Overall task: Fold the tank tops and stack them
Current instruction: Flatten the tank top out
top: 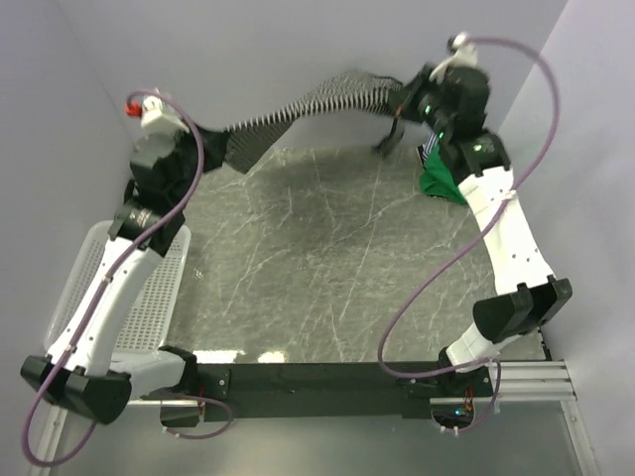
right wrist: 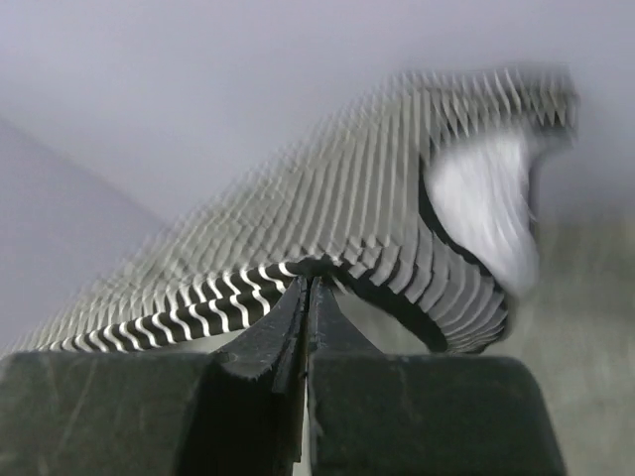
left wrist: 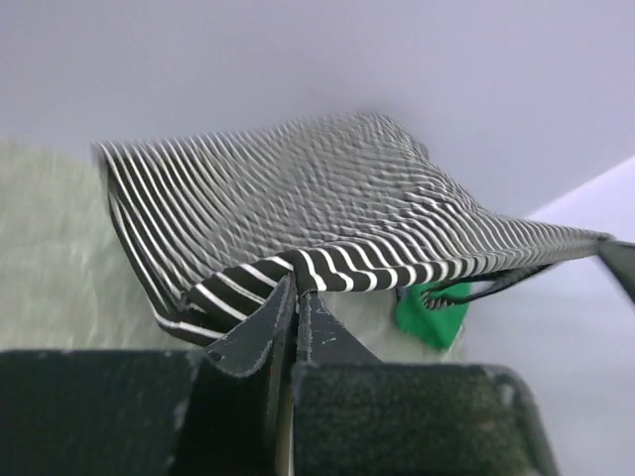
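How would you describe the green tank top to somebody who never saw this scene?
Look at the grey marbled table and go to its far right corner, beside the right arm. The green tank top lies crumpled there, partly under that arm. It is plain bright green; the striped tank top is black-and-white and hangs in the air.

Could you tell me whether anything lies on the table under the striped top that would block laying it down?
Nothing visible in the middle of the table. The striped top hangs stretched between the left gripper and right gripper; only the green top and another striped garment lie at the far right, below that end.
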Robot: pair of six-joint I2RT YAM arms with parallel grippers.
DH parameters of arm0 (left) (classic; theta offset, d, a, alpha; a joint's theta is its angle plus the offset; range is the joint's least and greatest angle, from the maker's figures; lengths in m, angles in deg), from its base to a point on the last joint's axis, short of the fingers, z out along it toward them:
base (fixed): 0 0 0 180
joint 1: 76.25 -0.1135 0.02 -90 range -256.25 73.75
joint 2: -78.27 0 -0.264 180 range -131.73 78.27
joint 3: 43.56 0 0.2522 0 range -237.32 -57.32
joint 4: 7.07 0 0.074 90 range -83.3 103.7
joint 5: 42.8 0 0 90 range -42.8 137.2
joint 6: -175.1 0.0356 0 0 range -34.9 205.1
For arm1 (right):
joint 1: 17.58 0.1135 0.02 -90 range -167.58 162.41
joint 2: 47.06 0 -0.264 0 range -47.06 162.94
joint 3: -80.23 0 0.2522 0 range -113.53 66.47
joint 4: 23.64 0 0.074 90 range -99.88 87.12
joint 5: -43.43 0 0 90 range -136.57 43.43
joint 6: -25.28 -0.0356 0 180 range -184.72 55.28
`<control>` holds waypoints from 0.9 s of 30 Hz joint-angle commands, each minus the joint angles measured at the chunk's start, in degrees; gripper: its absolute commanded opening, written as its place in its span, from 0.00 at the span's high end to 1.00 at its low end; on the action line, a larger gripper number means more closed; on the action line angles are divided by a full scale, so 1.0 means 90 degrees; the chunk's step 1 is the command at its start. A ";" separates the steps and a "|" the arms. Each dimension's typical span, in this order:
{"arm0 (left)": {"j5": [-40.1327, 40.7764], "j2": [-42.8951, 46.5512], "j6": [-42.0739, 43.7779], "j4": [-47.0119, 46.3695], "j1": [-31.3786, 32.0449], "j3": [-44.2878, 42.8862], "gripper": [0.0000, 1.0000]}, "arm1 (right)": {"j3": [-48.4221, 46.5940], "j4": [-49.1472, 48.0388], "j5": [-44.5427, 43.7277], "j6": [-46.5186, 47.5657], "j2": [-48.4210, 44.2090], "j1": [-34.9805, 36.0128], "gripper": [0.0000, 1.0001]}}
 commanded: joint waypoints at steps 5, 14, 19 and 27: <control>0.0151 0.0791 -0.1148 0.0480 -0.0018 0.3322 0.99 | 0.3501 0.0852 -0.1548 0.0189 0.0131 -0.0086 1.00; 0.0404 0.1055 -0.1236 0.0655 0.0080 0.4021 0.99 | 0.3369 0.0959 -0.1804 0.0570 0.0980 0.0724 1.00; 0.0346 0.1230 -0.1246 0.0695 0.0080 0.4255 0.99 | 0.3329 0.0968 -0.1852 0.0483 0.1672 0.1553 1.00; -0.0181 0.1562 -0.1421 0.0441 0.0294 0.5114 0.99 | 0.5279 0.0335 -0.2115 -0.0054 0.1559 0.1829 1.00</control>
